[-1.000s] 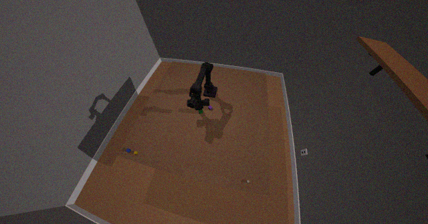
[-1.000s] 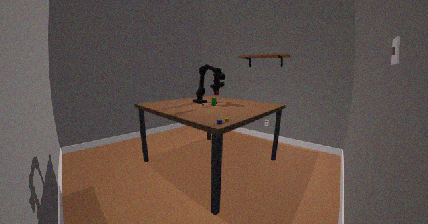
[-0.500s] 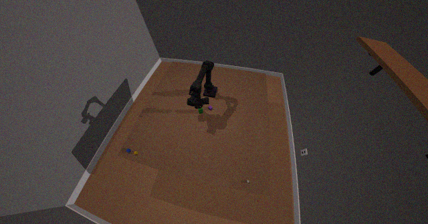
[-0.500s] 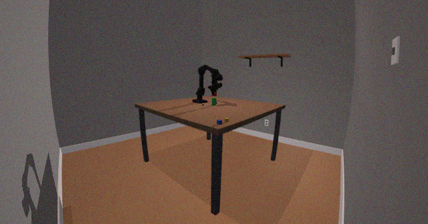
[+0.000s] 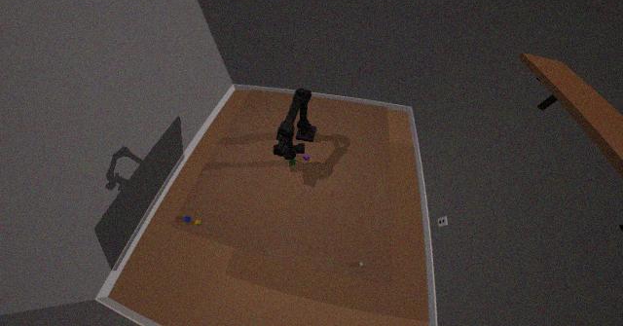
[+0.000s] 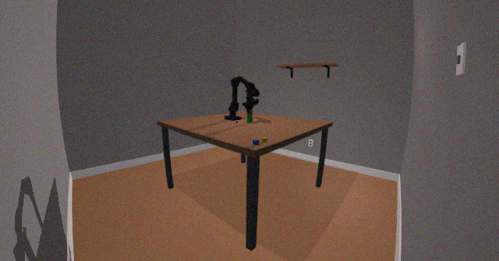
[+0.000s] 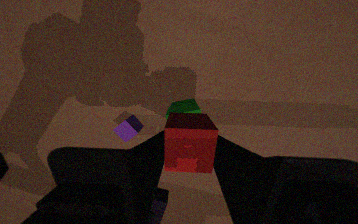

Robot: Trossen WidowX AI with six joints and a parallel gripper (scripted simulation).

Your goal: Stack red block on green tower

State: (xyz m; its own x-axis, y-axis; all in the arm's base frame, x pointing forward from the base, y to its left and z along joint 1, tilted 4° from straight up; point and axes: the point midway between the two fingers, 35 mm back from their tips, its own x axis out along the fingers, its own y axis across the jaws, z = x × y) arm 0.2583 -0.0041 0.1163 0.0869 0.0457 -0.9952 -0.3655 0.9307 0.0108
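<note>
The red block (image 6: 250, 111) (image 7: 190, 147) is held between the fingers of my gripper (image 6: 249, 110) (image 7: 187, 134), which is shut on it. The green tower (image 6: 249, 118) (image 7: 184, 107) (image 5: 292, 162) stands upright on the table. In the exterior view the red block shows directly above the tower's top, with no clear gap; whether they touch I cannot tell. In the wrist view the red block hides much of the tower, and a green part shows just beyond its far edge. In the top view the arm hides the red block.
A purple block (image 5: 306, 157) (image 7: 126, 130) lies beside the tower, nearer the arm's base (image 5: 306, 132). A blue block (image 5: 187, 219) (image 6: 256, 142) and a yellow block (image 5: 198, 222) (image 6: 264, 139) lie near a table corner. A small white thing (image 5: 361, 264) shows farther off.
</note>
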